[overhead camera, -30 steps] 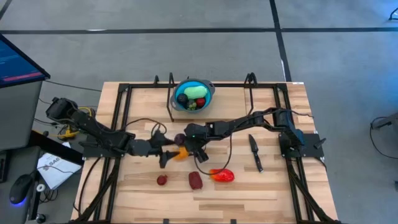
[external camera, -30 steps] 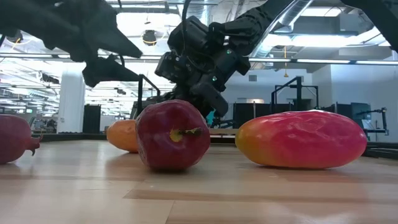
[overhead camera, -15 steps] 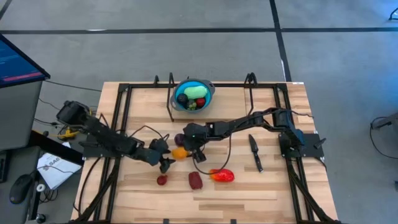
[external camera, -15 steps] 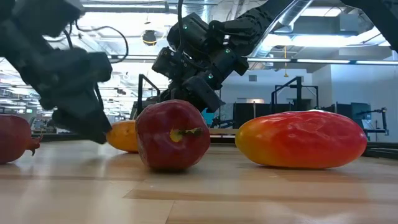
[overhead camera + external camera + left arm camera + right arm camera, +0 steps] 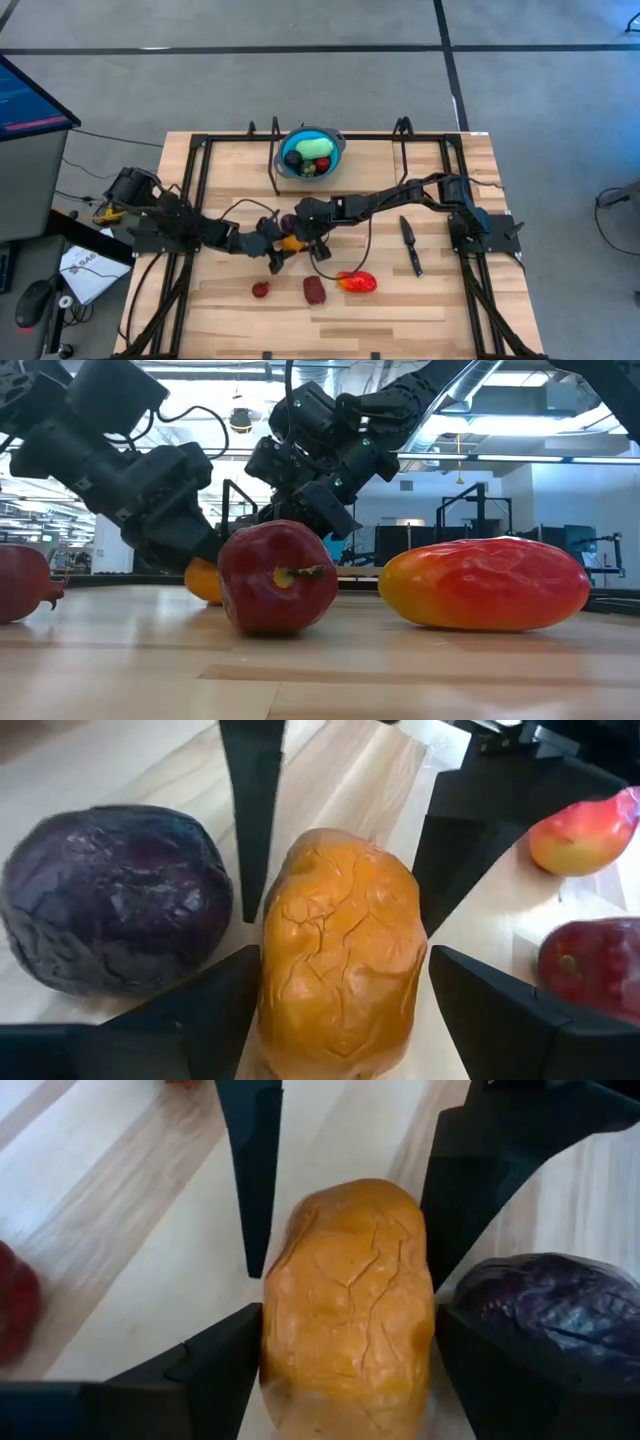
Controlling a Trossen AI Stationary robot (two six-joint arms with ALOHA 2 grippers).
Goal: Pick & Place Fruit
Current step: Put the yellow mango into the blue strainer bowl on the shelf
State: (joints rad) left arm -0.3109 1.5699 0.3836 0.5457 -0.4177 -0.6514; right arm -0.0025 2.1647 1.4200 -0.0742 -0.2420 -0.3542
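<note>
The orange fruit [image 5: 290,243] lies on the table, with the purple fruit [image 5: 288,222] just beyond it. Both grippers are open around the orange fruit [image 5: 340,950] from opposite sides. My left gripper [image 5: 277,253] comes from the table's left and my right gripper [image 5: 312,238] from the right. Each wrist view shows its own two fingers beside the fruit [image 5: 345,1300] and the other arm's fingers past it. A maroon fruit [image 5: 314,289], a small red one [image 5: 260,289] and the larger red-orange one [image 5: 357,282] rest nearer the front edge. My left gripper has a finger [image 5: 190,1015] on each side of the orange fruit, low over the table; I cannot tell whether they touch it. My right gripper likewise has its fingers [image 5: 200,1365] close against the fruit's two sides; whether they touch cannot be told.
The blue bowl [image 5: 337,150] at the far edge holds green, blue and red pieces. A dark knife-like tool [image 5: 410,243] lies to the right. A black frame [image 5: 200,180] runs around the tabletop. Bare wood lies along the front edge.
My left gripper has come down to the table until its fingers stand around the orange fruit. The right gripper and the fruit have stayed where they were.
</note>
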